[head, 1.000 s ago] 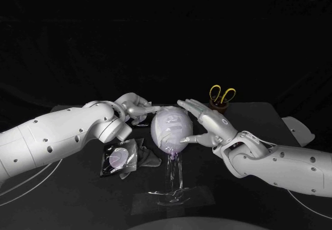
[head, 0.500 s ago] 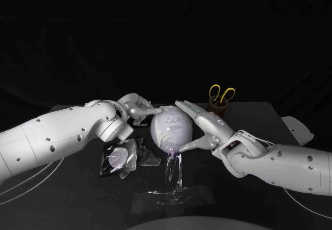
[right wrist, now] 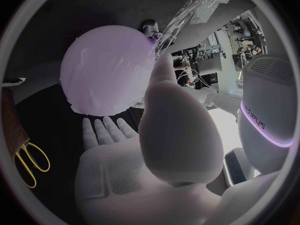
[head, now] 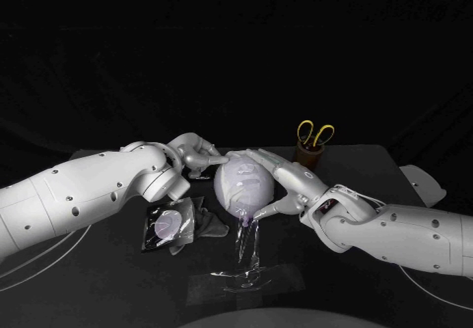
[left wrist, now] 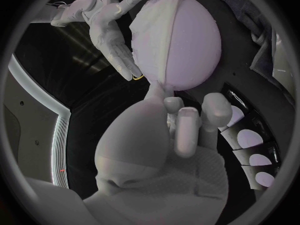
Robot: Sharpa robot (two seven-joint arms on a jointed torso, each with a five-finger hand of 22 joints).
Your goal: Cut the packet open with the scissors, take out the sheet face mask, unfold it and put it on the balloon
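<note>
A pale purple balloon stands on a clear stand at the table's middle. The white sheet mask lies over part of the balloon. My left hand is at the balloon's far top, its fingers curled in and one fingertip touching the balloon. My right hand lies flat against the balloon's right side with its fingers spread and the thumb low near the knot. The cut packet lies on the table at the left. The yellow-handled scissors stand in a brown holder.
The brown holder stands at the back right of the table, just behind my right hand. The clear stand's flat foot spreads over the table near the front. The scissors also show beside my right hand.
My right hand has stayed open and come down slightly at the balloon's side. The left hand has hardly moved.
</note>
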